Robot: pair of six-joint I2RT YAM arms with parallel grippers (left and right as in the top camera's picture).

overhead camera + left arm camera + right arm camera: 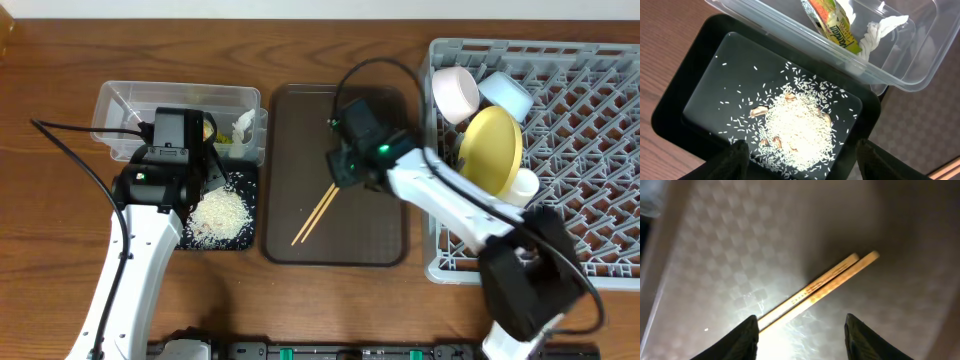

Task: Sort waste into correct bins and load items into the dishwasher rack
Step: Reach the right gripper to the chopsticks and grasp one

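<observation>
Wood-grain table point(50, 250) all round, and both arms reach in from the near edge. Nearest on the left is the black tray point(675, 100), with the rice point(797, 130) heaped in the middle of it, stray grains scattered out toward the rim and a few tan scraps mixed in. Left gripper point(802, 147) hangs right over that pile, fingers spread wide, nothing between them. Across to the middle now: the brown tray point(370, 240), and on it the chopsticks point(820, 287), lying flat, side by side and touching, on a diagonal. Right gripper point(801, 317) is poised over their far end, jaws apart and empty, with the pair running out from the gap just beside one finger; bright glare on the tray surface there. Further back on the left, the tub point(900, 60) sits against the black tray's far edge, its rim overlapping it in the wrist view. Inside it, the wrapper point(832, 22) and, next to it, the tissue point(880, 27). Over on the right, the rack point(590, 110) runs front to back. In its far left part the plate point(492, 145) stands propped on edge, the cup point(522, 185) just beside its nearer rim, and behind the plate the white bowl point(456, 92) and blue bowl point(505, 95) sit next to each other, both tipped.
</observation>
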